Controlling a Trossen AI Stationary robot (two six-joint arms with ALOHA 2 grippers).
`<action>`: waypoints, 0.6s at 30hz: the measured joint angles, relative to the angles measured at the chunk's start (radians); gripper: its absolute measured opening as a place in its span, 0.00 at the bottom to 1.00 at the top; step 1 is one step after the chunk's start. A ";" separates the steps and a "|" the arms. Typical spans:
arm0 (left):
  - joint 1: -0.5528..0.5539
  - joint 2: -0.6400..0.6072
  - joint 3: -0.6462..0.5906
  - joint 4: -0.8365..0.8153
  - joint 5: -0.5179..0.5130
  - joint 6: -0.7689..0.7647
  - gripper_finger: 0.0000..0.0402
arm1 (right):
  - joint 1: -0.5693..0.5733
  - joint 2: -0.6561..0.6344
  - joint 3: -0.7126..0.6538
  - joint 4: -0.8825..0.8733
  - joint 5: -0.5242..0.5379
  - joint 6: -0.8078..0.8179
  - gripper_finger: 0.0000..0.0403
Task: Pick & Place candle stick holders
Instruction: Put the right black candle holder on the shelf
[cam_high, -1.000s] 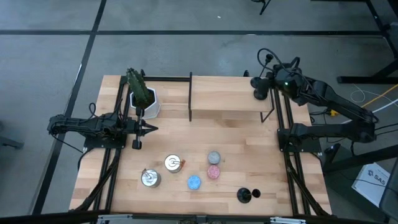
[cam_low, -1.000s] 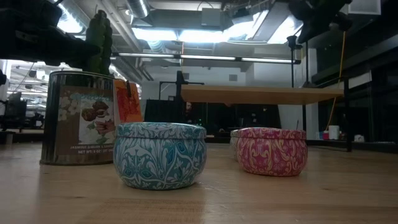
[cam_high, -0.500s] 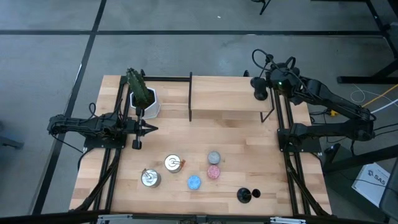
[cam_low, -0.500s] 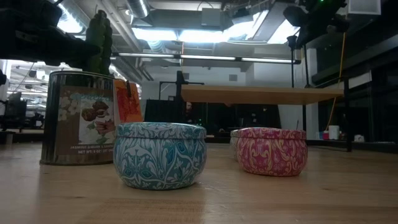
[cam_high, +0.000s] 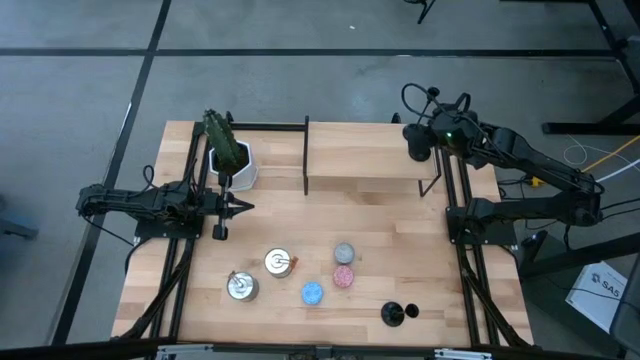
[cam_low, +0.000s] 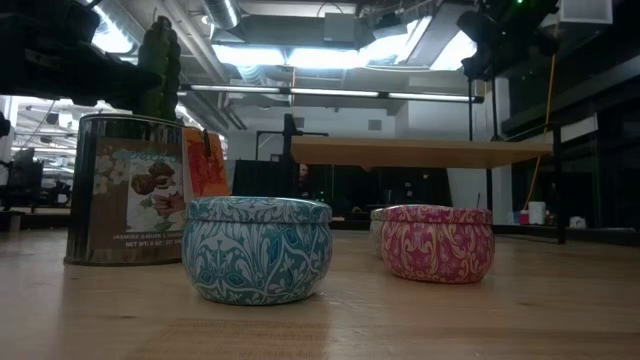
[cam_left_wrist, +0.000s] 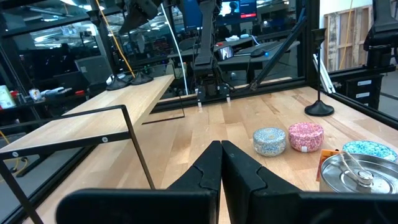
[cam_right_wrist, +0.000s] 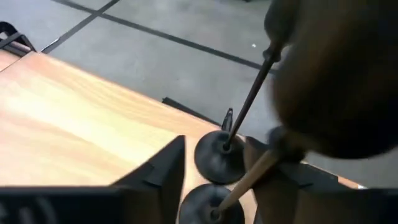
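Two black candle stick holders stand side by side on their round bases (cam_right_wrist: 217, 158) (cam_right_wrist: 202, 208) at the right end of the raised wooden shelf (cam_high: 360, 160). Their thin stems rise past my right wrist camera. My right gripper (cam_right_wrist: 214, 142) (cam_high: 420, 140) is open and slants down over them, one finger on each side of the bases. A third holder (cam_high: 398, 313) (cam_left_wrist: 320, 109) stands upright on the table near the front right. My left gripper (cam_left_wrist: 221, 158) (cam_high: 240, 208) is shut and level at the table's left side, holding nothing. My right gripper's fingers stand on either side of the two holders' bases. The stem (cam_right_wrist: 249, 180) of the holder closer to my wrist camera runs right beside one finger (cam_right_wrist: 267, 165). Whether that finger touches it, I cannot tell. Both holders stand upright on the shelf.
A cactus in a white pot (cam_high: 228, 160) stands at the far left. Two silver tins (cam_high: 241, 287) (cam_high: 279, 262) and small grey (cam_high: 344, 252), pink (cam_high: 343, 277) and blue (cam_high: 312, 292) round tins sit mid-table. Black frame rods (cam_high: 306, 155) carry the shelf.
My right gripper has moved down a little over the shelf's right end. The holders there have stayed where they were.
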 joint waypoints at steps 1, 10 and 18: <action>0.000 0.000 0.000 0.000 0.000 0.000 0.01 | 0.000 -0.001 0.000 -0.004 -0.007 0.004 0.46; 0.000 0.000 0.000 0.000 0.000 0.000 0.01 | 0.000 -0.002 0.000 -0.053 -0.151 0.010 0.76; 0.000 0.000 0.000 0.000 0.000 0.000 0.01 | 0.000 -0.004 0.000 -0.109 -0.203 -0.030 0.81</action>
